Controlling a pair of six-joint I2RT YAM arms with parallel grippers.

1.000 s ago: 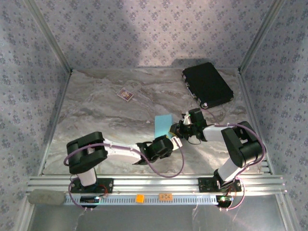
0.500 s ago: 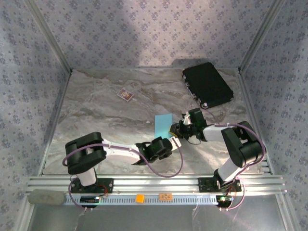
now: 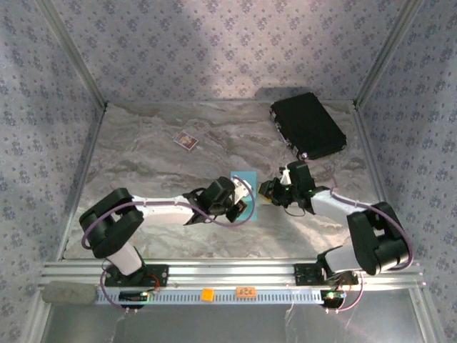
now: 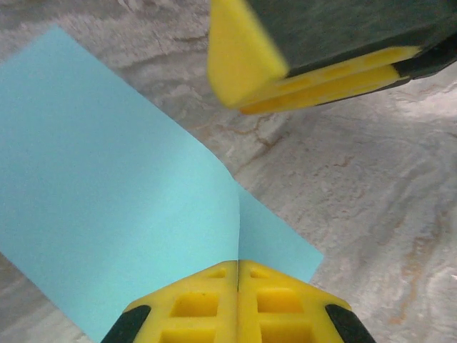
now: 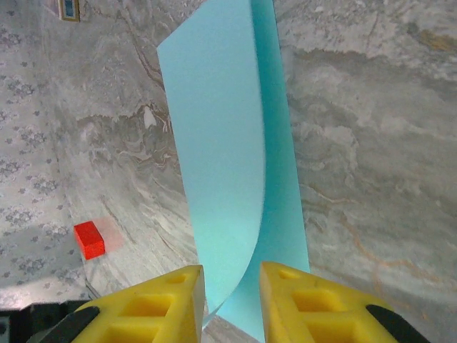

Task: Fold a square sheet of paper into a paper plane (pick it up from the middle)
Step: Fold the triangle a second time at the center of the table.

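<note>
The square sheet of paper is light blue and doubled over in a soft curve near the table's middle. My left gripper is shut on its edge, where the two layers meet. In the overhead view that gripper sits over the sheet's left edge. My right gripper stands open, and the curled paper lies just beyond its fingertips. From above, the right gripper is just right of the sheet. One of the right gripper's yellow fingers shows in the left wrist view.
A black rectangular case lies at the back right. A small dark card with a pale border lies at the back left, also visible from the right wrist as the card. A small red block sits near the left wall.
My left gripper has closed on the paper and its arm has swung left and back. The right gripper's jaws have parted from the sheet, and its arm has shifted right.
</note>
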